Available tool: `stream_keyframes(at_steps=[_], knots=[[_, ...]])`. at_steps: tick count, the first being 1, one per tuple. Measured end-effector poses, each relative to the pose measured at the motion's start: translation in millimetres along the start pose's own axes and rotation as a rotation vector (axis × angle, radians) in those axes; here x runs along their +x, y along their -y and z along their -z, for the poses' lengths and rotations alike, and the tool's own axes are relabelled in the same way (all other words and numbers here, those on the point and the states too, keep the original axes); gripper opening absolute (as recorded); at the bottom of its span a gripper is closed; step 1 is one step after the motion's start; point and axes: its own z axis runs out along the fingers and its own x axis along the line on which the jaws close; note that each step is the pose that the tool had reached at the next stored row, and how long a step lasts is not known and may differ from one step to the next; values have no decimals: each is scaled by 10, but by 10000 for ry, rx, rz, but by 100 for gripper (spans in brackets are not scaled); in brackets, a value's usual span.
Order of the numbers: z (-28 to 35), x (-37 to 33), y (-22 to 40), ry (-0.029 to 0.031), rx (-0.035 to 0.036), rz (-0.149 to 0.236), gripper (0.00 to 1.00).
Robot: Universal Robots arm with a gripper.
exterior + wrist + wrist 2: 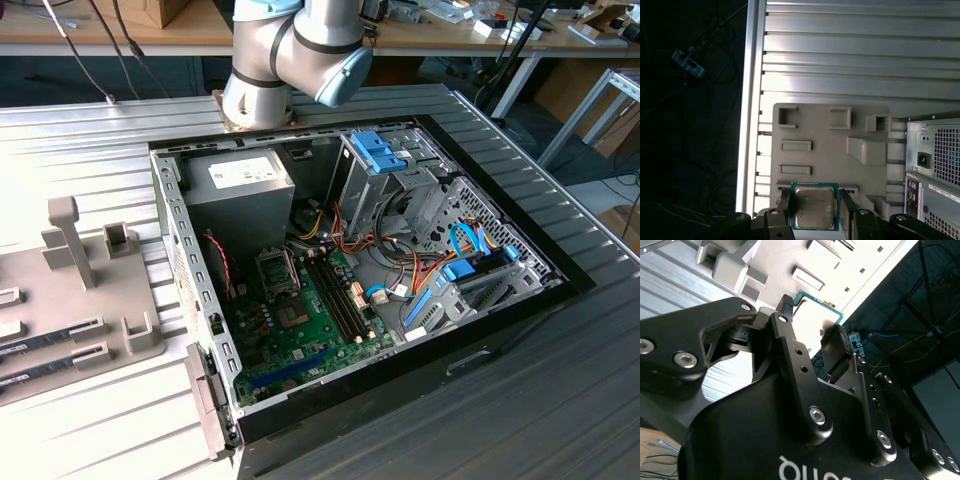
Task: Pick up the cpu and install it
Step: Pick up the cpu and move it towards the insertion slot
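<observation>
Between the black jaws, clamped on two opposite edges, sits the small flat square cpu with green rim and dull silver lid [813, 209]. It appears lifted above the pale grey moulded parts tray [830, 145] on the ribbed aluminium surface [840, 50], with the open black computer case [178, 240] beside. Carrying it well, I judge, means keeping the chip level and the squeeze even, on the edges alone.

An open computer case [176, 250] lies on the ribbed metal surface [110, 420], with a grey power-supply box [240, 200] and a green motherboard [300, 345] inside. The robot arm [300, 50] rises at its far edge. A grey fixture plate [50, 300] lies at the exterior view's left.
</observation>
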Motion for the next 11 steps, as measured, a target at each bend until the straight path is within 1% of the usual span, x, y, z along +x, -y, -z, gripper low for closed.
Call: stream_keyframes(at_steps=[11], knots=[[0,-24,1,1,0,0,47]])
